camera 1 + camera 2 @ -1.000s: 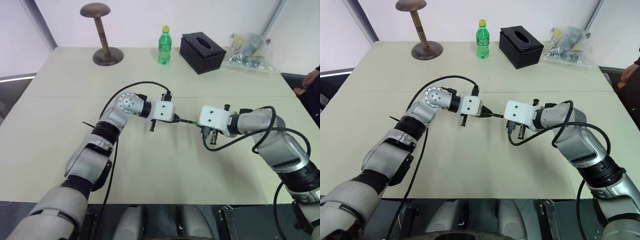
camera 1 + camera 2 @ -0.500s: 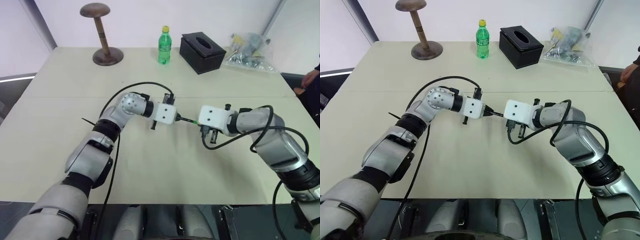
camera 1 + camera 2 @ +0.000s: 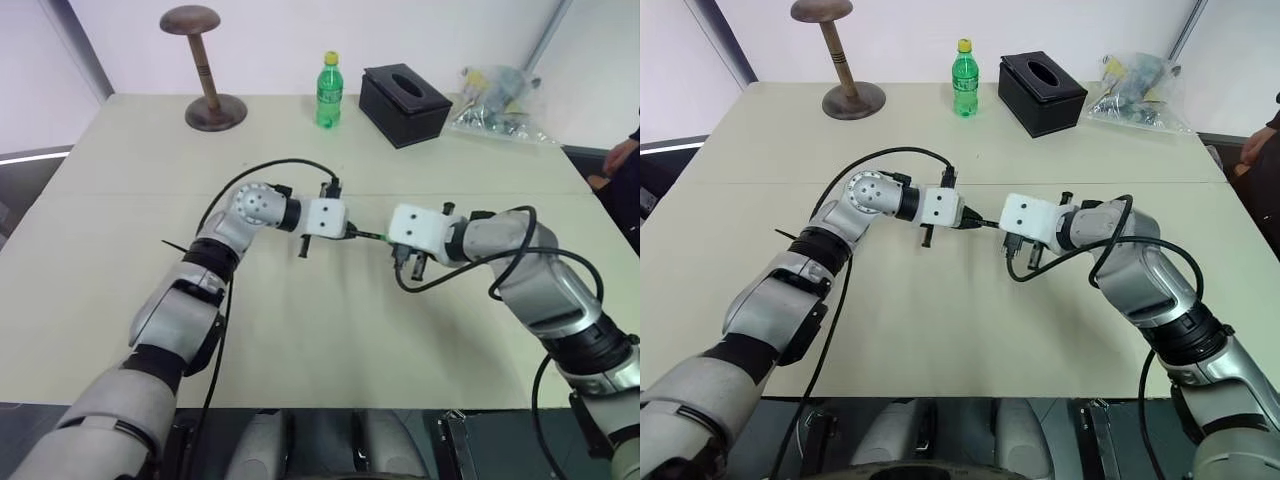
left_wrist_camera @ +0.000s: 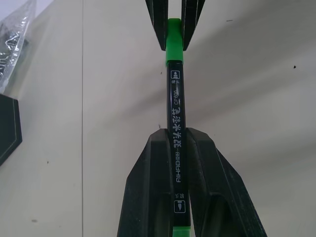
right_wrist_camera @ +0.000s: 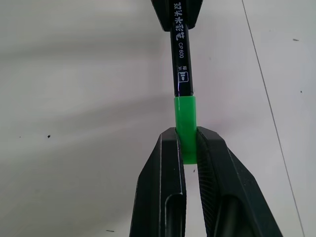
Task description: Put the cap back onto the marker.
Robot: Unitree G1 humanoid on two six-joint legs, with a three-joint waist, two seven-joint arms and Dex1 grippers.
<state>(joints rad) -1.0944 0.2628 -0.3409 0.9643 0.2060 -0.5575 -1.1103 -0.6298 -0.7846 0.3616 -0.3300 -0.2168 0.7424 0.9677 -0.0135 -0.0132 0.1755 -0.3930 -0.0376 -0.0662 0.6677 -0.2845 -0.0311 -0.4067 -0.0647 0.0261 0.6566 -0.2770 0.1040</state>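
The marker, a thin black stick with white print, is held level above the table. My left gripper is shut on its barrel. The small bright green cap sits on the marker's far end, flush against the black barrel. My right gripper is shut on that cap. In the head views the two grippers face each other tip to tip over the table's middle, left gripper and right gripper, with a short stretch of marker between them.
At the back of the table stand a wooden hat stand, a green bottle, a black tissue box and a plastic bag. A person's hand shows at the right edge.
The gap between the two grippers has narrowed slightly, with less of the marker showing between them. Both grips are unchanged.
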